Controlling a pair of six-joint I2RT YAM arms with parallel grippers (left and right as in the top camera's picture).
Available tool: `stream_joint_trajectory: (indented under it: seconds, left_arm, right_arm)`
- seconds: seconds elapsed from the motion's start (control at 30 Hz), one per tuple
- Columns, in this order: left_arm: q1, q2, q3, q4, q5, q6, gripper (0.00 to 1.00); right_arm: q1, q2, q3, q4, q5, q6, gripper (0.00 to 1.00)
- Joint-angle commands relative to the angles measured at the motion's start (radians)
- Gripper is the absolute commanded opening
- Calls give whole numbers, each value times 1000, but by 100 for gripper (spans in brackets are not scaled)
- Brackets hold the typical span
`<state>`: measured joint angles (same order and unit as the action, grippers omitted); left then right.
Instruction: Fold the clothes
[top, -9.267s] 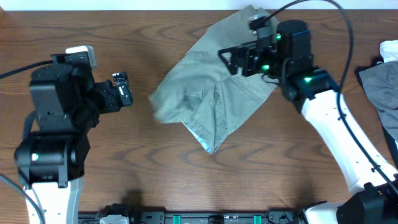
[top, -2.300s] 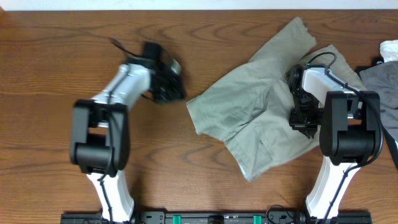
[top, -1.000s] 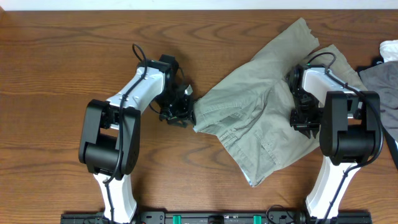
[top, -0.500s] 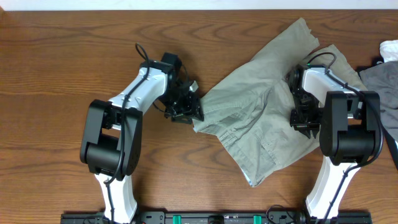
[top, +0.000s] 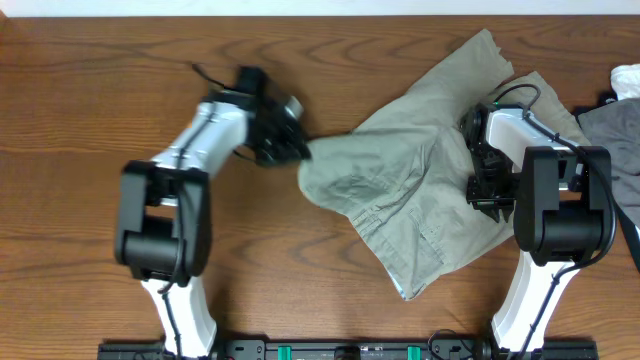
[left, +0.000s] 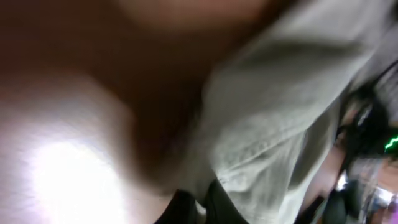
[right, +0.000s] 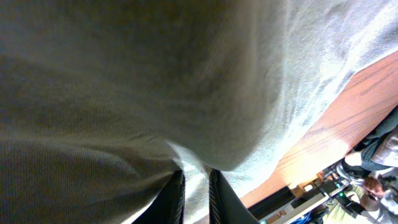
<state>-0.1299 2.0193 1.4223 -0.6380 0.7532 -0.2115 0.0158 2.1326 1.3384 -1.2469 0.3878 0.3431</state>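
Overhead: the khaki-green shorts (top: 400, 190) lie crumpled on the table (top: 100, 80), right of centre, one leg reaching toward the far edge and another toward the near side. The left pincer (top: 293, 150) sits at the shorts' left margin, where the cloth is drawn to a bunched point right against it; from here it looks nipped shut on that edge. The right pincer (top: 483, 175) points down into the right half of the shorts, its arm lying over the fabric; the fingertips are hidden from this angle. A grey garment (top: 608, 135) and a white cloth (top: 627, 80) lie at the table's right edge, apart from the shorts. Left wrist: badly blurred. The shorts (left: 273, 124) fill the right side as a pale green fold running down to the left pincer (left: 193, 208) at the bottom of the frame; dark finger shapes flank the cloth there, so I read a closed grip on the fabric, though I cannot make out the exact gap. Right wrist: sharper. The shorts (right: 155, 81) cover nearly the whole view, the weave plain to see. The right pincer (right: 196, 193) shows two dark fingers set very close, with a narrow open gap between them. Bare table (right: 329, 143) shows at lower right, beyond the hem.
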Motion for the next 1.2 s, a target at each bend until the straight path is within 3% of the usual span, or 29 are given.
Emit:
stream_joint_trajectory:
  seconds: [0.0, 0.33, 0.43, 0.6, 0.77, 0.87, 0.97, 1.07, 1.17]
  left_arm:
    - [124, -65, 36, 82, 28, -82, 6]
    - [190, -54, 30, 148, -89, -48, 7]
    - [190, -54, 30, 168, -92, -48, 16]
    - [191, -54, 30, 172, -91, -49, 43]
    - [190, -54, 29, 128, 1, -48, 50]
    - [174, -54, 29, 80, 67, -30, 51]
    - [124, -54, 29, 14, 72, 77, 50]
    - [58, -54, 29, -54, 54, 178, 38]
    - [-12, -54, 29, -104, -24, 193, 31]
  right_arm:
    - [-2, 16, -10, 25, -29, -20, 14]
    - [-2, 16, -10, 23, -29, -35, 16]
    - [-2, 15, -8, 26, -31, -38, 16]
    - [-3, 13, 5, 27, -84, -88, 16]
    - [-2, -31, 26, 31, -115, -114, 16]
    - [-3, -95, 43, 45, -166, -154, 18]
    - [-2, -175, 50, 84, -272, -224, 21]
    - [-2, -248, 50, 124, -356, -255, 25]
    - [-5, -303, 50, 147, -363, -254, 27]
